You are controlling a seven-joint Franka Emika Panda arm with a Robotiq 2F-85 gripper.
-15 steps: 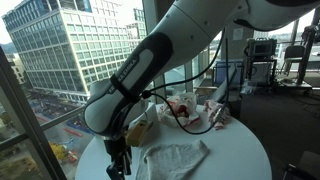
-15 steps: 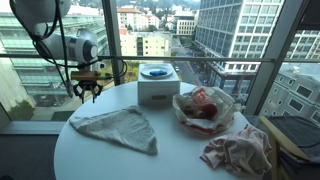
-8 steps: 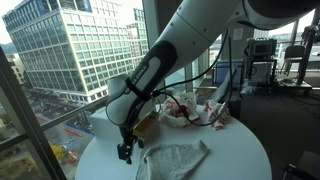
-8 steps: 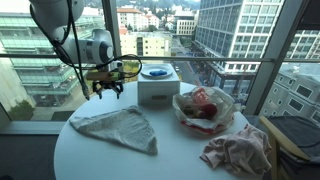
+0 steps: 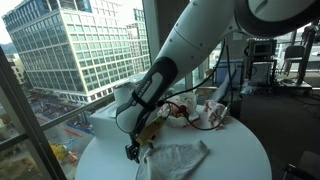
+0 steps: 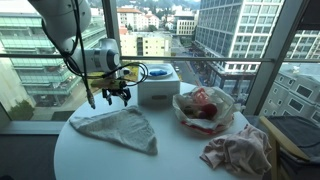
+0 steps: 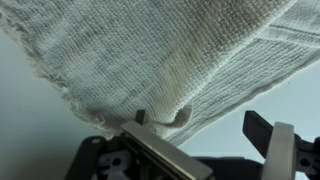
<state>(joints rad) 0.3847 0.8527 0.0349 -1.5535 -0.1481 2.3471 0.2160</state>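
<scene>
Rightward since a second ago, the gripper (image 6: 113, 97) hangs released over the far edge of the grey towel (image 6: 118, 130), left on the counter (image 6: 175, 160); to the right, a clear plastic bag holds red items (image 6: 200, 103).

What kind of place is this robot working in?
Probably an office or lab on a high floor: tall windows overlooking city high-rises, a round white table, and electronic equipment behind.

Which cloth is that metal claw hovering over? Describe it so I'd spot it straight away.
On the round white table by the windows, look beside the white box, under the open gripper. The cloth there lies flat, folded into a pale grey woven triangle, unlike the crumpled pinkish cloth across the table.
</scene>
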